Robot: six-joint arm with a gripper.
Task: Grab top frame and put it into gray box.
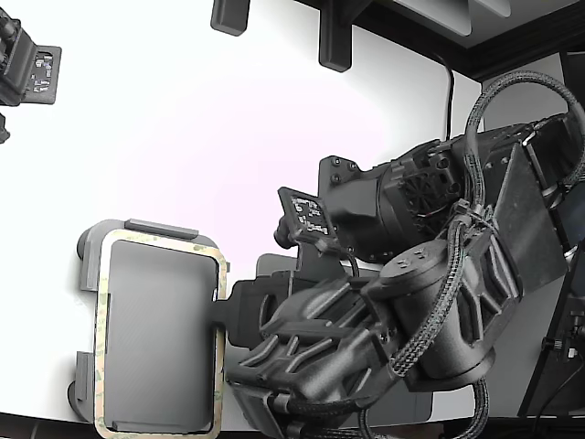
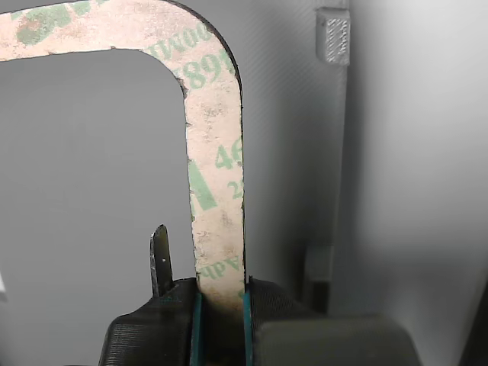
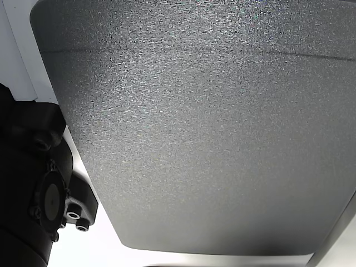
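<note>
The top frame (image 1: 102, 320), a thin beige-green mottled ring, lies over the light gray box (image 1: 89, 254) at the lower left of the exterior view, roughly in line with its outline. I cannot tell whether it rests in the box or hovers just above it. My gripper (image 1: 222, 315) is shut on the frame's long side nearest the arm. In the wrist view the frame's strip (image 2: 216, 175) runs between the jaws of the gripper (image 2: 221, 296), with the gray box floor (image 2: 91, 191) beneath and a raised tab (image 2: 333, 34) beside it.
A flat darker gray mat (image 1: 272, 266) lies mostly hidden under my arm; its textured surface (image 3: 211, 139) fills the other view. A second black device (image 1: 27, 69) sits at the table's far left corner. Dark posts (image 1: 334, 37) stand at the back. The table's front edge runs just below the box.
</note>
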